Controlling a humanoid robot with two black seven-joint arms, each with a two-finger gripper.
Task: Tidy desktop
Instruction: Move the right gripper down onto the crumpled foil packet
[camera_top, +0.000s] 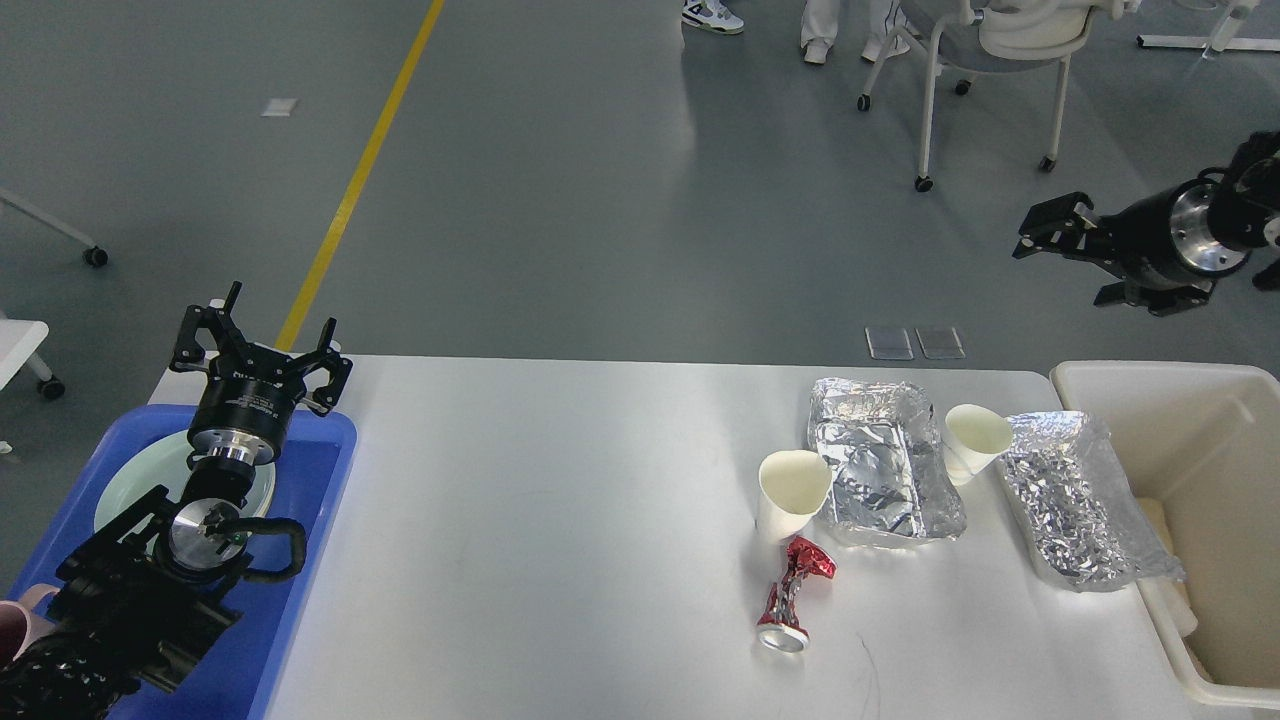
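Observation:
The white desktop (560, 520) carries two paper cups (793, 488) (976, 438), two crumpled foil trays (885, 475) (1085, 500) and a crushed red can (793, 597), all on its right half. My left gripper (262, 338) is open and empty, held above the far end of the blue tray (300, 560). My right gripper (1085, 258) is raised high at the right, beyond the table's far edge and above the cream bin (1180, 385). Its fingers stand apart and hold nothing.
A pale green plate (125, 490) lies in the blue tray under my left arm. A pink cup (15, 625) shows at the lower left edge. Chairs and people's feet stand on the grey floor beyond the table.

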